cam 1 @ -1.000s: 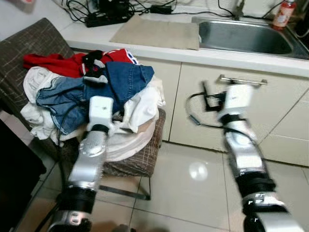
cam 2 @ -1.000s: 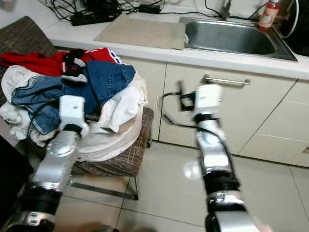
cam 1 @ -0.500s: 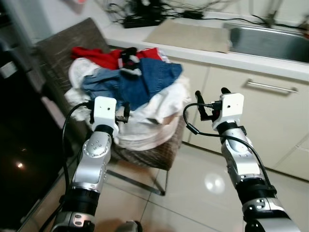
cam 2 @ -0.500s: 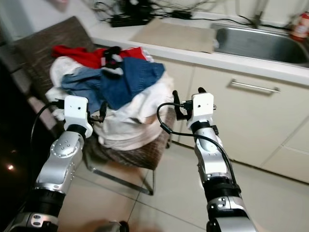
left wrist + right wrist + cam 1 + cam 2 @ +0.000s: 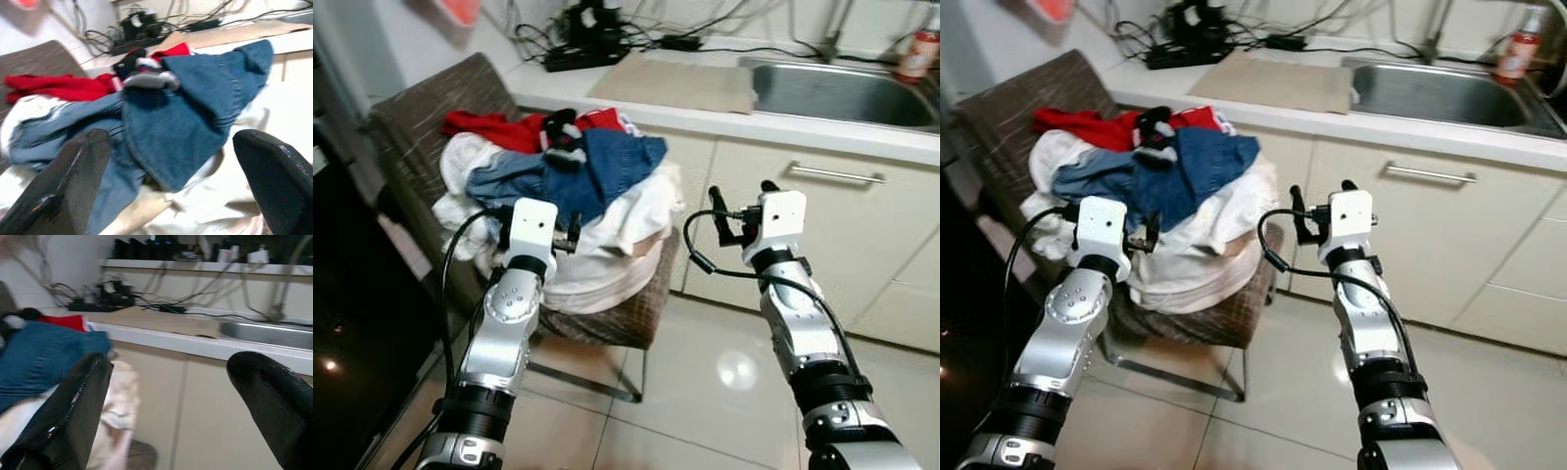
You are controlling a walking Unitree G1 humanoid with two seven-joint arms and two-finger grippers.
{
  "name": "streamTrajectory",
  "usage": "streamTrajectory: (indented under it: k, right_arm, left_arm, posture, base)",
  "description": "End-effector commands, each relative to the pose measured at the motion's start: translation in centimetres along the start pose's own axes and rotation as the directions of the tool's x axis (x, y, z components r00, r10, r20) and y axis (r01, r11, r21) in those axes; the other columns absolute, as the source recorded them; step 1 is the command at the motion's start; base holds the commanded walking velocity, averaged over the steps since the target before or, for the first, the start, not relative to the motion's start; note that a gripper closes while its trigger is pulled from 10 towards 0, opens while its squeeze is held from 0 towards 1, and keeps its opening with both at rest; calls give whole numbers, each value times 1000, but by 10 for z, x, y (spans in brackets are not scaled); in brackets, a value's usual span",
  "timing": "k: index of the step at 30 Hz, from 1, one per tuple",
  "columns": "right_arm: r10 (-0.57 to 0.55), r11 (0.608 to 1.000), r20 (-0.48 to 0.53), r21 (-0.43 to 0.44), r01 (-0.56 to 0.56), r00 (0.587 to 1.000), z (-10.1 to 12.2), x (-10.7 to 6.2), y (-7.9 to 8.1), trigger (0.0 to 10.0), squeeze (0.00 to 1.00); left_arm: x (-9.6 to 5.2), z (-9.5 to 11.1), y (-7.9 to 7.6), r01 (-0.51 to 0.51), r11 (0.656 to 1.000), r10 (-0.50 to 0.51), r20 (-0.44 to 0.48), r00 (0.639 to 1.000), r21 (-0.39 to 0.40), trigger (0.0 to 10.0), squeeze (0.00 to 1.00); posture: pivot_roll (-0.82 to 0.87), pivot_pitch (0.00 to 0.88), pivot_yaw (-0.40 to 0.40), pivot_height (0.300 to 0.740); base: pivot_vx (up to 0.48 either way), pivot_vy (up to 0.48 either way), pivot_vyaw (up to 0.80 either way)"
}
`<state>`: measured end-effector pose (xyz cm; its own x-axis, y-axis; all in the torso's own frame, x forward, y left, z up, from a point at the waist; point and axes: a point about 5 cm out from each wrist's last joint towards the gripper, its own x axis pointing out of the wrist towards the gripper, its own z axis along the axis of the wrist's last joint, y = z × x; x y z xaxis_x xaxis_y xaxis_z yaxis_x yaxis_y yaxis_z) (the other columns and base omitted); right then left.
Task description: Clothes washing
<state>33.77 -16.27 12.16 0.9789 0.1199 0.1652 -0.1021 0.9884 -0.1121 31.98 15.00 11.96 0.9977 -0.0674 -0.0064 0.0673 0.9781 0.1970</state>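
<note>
Laundry, a heaped pile of mixed clothes, sits on the brown woven chair, directly ahead of the left claw and off to the left of the right claw. Over the last second the whole view has swung and pulled back, so the robot has shifted its stance; the left claw, which lay up against the blue denim, now sits at the front of the heap, and the right arm has steadied, its claw level with the left. I'd judge the robot is squaring up for a two-armed pick, with nothing lifted yet. Both claws are spread wide and empty, as the wrist views show.

I count one blue denim garment on top, one red garment beyond it, one small black-and-white item at the crest, and white fabric underneath, count unclear. Past the right claw the white counter carries one steel sink, one tan mat and one red bottle.
</note>
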Motion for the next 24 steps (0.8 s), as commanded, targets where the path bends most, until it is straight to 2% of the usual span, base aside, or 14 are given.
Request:
streamTrajectory:
  k: [1,7,11,20,22,24]
  right_arm:
    - [-9,1000,36,-17,9,999,11,8,-4,10000,0]
    - [-14,1000,54,-25,15,998,25,21,-16,10000,0]
    - [-39,999,40,-27,40,998,25,23,-22,10000,0]
    - [-20,1000,15,-1,20,1000,17,20,-11,10000,0]
    - [-8,1000,41,2,8,999,27,27,-9,10000,0]
    - [1,1000,75,1,-1,997,39,35,-11,10000,0]
  left_arm:
    - [2,9,2,-20,1000,20,32,999,3,10000,0]
    - [3,11,4,-44,999,43,43,998,17,10000,0]
    - [1,10,4,-50,999,50,40,998,12,10000,0]
    - [-1,8,7,-81,997,81,23,996,-3,10000,0]
    - [-1,8,11,-122,993,122,20,992,-3,10000,0]
    - [-2,10,13,-143,990,143,31,989,-16,10000,0]
  posture:
    - [-111,0,26,740]
    - [-108,0,23,740]
    - [-102,0,21,740]
    - [-96,0,20,740]
    - [-96,0,21,740]
    - [-92,0,21,740]
  base:
    - [480,0,0]
    - [480,0,0]
    - [480,0,0]
    - [480,0,0]
    - [465,0,0]
    - [0,0,0]
